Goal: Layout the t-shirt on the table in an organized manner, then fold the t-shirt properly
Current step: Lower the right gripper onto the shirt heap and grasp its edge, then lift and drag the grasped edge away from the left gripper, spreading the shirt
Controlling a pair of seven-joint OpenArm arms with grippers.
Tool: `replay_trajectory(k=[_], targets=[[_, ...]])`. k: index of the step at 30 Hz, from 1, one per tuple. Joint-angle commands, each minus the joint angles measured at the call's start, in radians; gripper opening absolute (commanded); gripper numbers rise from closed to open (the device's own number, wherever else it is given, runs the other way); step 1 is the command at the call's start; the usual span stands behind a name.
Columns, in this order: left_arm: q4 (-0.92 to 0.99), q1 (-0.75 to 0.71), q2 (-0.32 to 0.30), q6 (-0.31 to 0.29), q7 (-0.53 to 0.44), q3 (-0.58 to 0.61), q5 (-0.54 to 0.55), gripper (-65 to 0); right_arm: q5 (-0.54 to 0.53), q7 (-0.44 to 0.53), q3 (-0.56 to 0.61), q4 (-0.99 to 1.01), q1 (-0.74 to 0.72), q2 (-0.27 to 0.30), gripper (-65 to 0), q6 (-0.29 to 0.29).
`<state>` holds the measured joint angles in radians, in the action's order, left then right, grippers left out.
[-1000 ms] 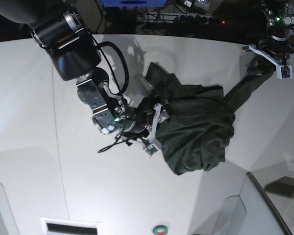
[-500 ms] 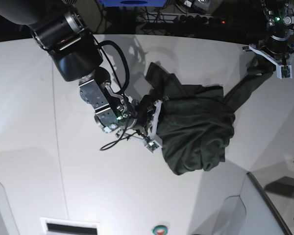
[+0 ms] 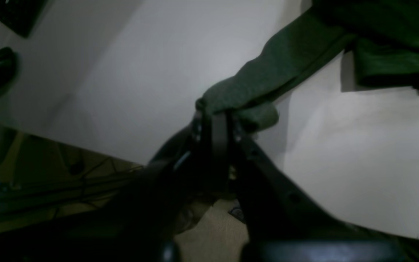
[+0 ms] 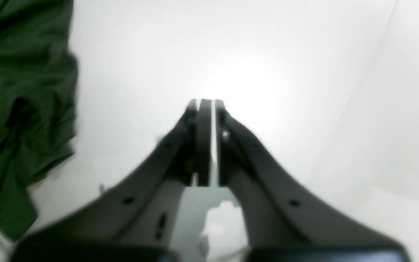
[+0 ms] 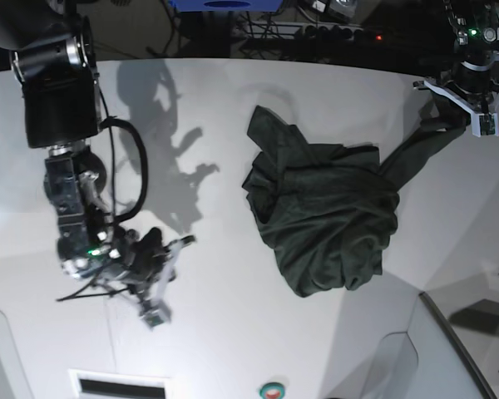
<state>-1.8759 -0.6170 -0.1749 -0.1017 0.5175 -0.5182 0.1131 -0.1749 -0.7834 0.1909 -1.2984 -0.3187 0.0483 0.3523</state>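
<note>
T-shirt: the t-shirt [image 5: 328, 224] is lying crumpled in a heap on the counter [image 5: 233, 125], with one strip of cloth being drawn out toward the left gripper [image 5: 449, 104] at the far edge; the heap lies well apart from the right gripper [image 5: 168, 274], off to that gripper's side.

Left gripper: its jaws are being pressed together on a bunched end of the t-shirt [image 3: 246, 91], seen in the left wrist view just beyond the tips of the left gripper [image 3: 215, 114]; the cloth is running taut from the pinch back to the heap.

Right gripper: the right gripper [image 4: 206, 105] is seen nearly closed, only a thin slit showing between the jaws, and nothing is being held; bare counter [image 4: 304, 72] lies under it, and the t-shirt [image 4: 20, 109] is lying off to one side of it.

Step in hand: the laying-out is judged to be barely begun, since the shirt is not yet being spread and no fold is visible.

Next move: a second grasp is probably being called for, with the right gripper opened, brought across to the heap's near edge, and the cloth pulled away from the left gripper's hold.

Surroundings: a white raised panel [image 5: 449, 357] is standing at the near corner, beside the heap.

In the way: nothing is lying between the right gripper and the heap; the layered folds may be making a single edge hard to pick out.
</note>
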Motion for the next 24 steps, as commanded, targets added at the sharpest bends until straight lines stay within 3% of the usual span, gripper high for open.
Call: replay_trajectory(k=[1, 6, 8, 13, 16, 22, 24], targets=[[-0.018, -0.004, -0.012, 0.009, -0.018, -0.007, 0.001, -65.0, -0.016, 0.022, 0.042, -0.014, -0.009, -0.024, -53.6, 0.009], [-0.017, -0.004, -0.012, 0.009, -0.018, -0.007, 0.001, -65.0, -0.016, 0.045, 0.207, 0.076, -0.003, -0.11, -14.6, 0.009], [-0.017, -0.004, -0.012, 0.009, -0.018, -0.007, 0.001, -65.0, -0.016, 0.134, 0.236, 0.17, -0.018, -0.149, -10.8, 0.009], [-0.017, -0.007, -0.012, 0.009, -0.018, -0.007, 0.001, -65.0, -0.016, 0.281, 0.243, 0.426, -0.079, -0.19, -10.8, 0.009], [-0.017, -0.007, -0.012, 0.009, -0.018, -0.007, 0.001, -65.0, -0.016, 0.313, 0.267, 0.452, -0.083, -0.19, -13.8, 0.009], [-0.017, -0.007, -0.012, 0.009, -0.017, -0.001, 0.001, -65.0, -0.016, 0.315, 0.273, 0.457, -0.083, -0.193, -42.2, 0.001], [-0.017, -0.007, -0.012, 0.009, -0.017, 0.0, 0.001, -65.0, -0.016, 0.315, 0.273, 0.457, -0.083, -0.195, -48.3, 0.001]])
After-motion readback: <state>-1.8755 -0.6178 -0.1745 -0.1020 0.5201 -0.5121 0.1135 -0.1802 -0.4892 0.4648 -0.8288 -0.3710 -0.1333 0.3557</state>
